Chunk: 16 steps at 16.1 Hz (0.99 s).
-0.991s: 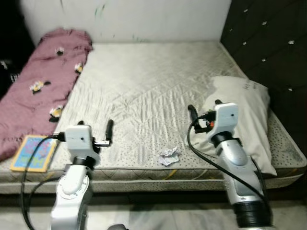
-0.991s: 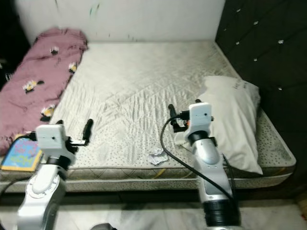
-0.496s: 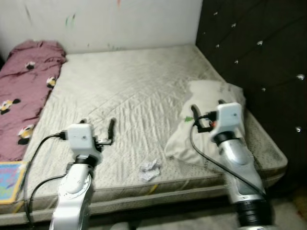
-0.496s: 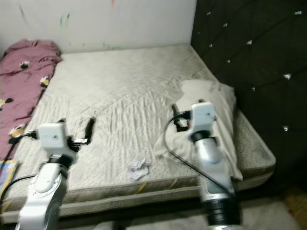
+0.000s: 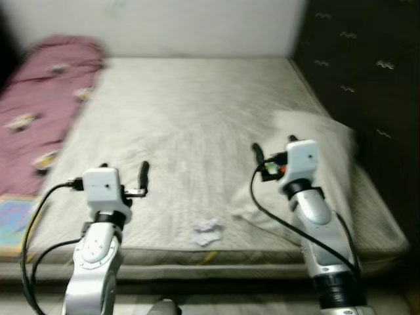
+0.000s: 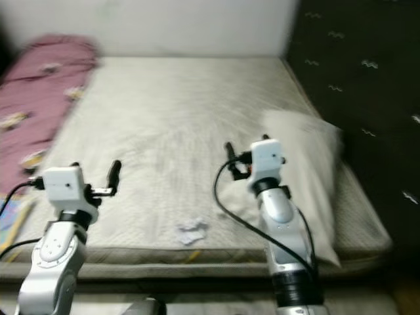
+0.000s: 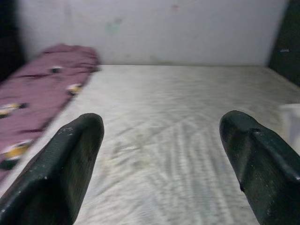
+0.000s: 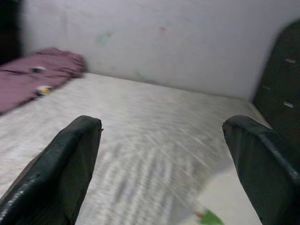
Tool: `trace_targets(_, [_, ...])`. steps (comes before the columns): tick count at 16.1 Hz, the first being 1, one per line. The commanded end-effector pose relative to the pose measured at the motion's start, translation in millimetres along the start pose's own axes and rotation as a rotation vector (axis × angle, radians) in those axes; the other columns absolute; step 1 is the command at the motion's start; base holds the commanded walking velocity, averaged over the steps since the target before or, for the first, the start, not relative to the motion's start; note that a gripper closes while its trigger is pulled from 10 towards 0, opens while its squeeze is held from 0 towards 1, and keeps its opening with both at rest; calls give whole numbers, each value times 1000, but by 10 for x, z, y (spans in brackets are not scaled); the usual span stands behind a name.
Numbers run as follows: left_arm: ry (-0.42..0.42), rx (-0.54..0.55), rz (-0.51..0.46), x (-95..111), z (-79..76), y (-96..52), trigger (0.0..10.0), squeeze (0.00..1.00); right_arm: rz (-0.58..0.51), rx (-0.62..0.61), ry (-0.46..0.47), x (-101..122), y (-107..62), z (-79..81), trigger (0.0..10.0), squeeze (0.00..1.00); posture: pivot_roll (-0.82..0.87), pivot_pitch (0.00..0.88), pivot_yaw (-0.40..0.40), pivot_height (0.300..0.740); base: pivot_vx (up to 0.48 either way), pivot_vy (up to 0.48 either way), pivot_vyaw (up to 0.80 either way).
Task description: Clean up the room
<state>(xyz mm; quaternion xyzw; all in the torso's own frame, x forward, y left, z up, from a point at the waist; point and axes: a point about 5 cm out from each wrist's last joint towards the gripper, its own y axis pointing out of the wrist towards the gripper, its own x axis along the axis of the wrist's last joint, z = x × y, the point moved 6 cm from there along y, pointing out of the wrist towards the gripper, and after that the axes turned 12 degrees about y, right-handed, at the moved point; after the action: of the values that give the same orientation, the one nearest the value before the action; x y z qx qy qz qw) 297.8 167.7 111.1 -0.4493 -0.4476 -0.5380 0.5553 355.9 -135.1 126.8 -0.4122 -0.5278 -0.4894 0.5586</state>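
Count on the mattress: 1 pillow at right edge, 1 crumpled paper near front edge, 1 maroon blanket along left edge, 1 book at front-left corner. 2 grippers: left gripper, right gripper.

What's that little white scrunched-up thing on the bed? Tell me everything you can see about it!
It looks like a crumpled paper, white and scrunched into a small lumpy wad, though the picture is blurry so finer details are lost. It lies on the pale quilted mattress, close to the near edge, roughly midway between the two arms. Nothing else touches it: the pillow sits apart toward the robot's right, and the left hand and right hand are both open and hover apart from it.
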Motion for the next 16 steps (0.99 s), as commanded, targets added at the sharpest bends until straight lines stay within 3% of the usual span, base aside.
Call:
trace_targets(1, [-7,-18,-2,24,-40,11,10000,0,-8,-32,11,22,-4,-79,10000,0,10,0,-3,740,0,480,0])
trace_targets(6, [-9,-6,-4,29,-19,14,10000,0,-14,-48,24,24,7,-99,10000,0,10,0,3,740,0,480,0])
trace_targets(9, [0,-3,-22,59,-22,19,10000,0,-12,-63,33,32,29,-125,10000,0,8,0,6,740,0,480,-698])
trace_targets(11, [25,12,-33,86,4,43,10000,0,-22,-62,22,65,47,-126,10000,0,10,5,2,740,0,0,-272])
trace_targets(14, [-33,25,-9,79,9,42,10000,0,-26,-66,15,82,51,-143,10000,0,8,9,2,740,0,0,0])
trace_targets(16, [-132,-17,19,43,-56,-2,10000,0,-19,-75,13,55,17,-157,10000,0,4,11,2,740,0,0,0])
